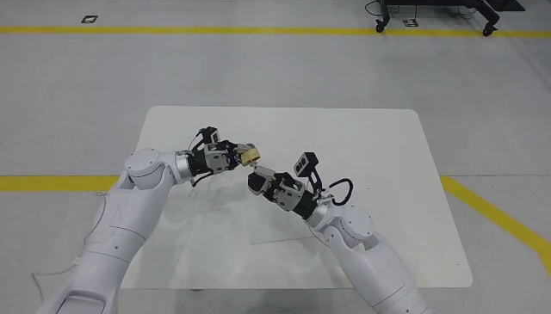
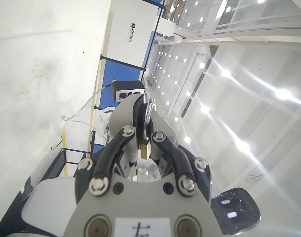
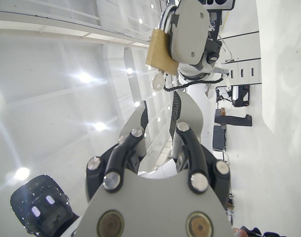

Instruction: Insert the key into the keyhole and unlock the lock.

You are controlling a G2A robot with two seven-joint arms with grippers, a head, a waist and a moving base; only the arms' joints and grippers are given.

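The left gripper (image 2: 144,114) is clenching its jaws on the one lock (image 3: 160,52), a brass padlock. It is pinching the lock across the top of the body, by the steel shackle, and the rest of the body is sticking out past the fingertips. One key (image 3: 157,82) is sitting in the keyhole at the lock's free end, with its silver head hanging out. The right gripper (image 3: 160,109) is holding its jaws released and spread, with nothing between them. Its tips are pointing at the key head, near it but not touching it. Both arms are hovering over the middle of the white surface (image 1: 387,142), each bent at the elbow. The left forearm is reaching inward and the right forearm is angling in towards it, so the grippers are facing each other tip to tip.
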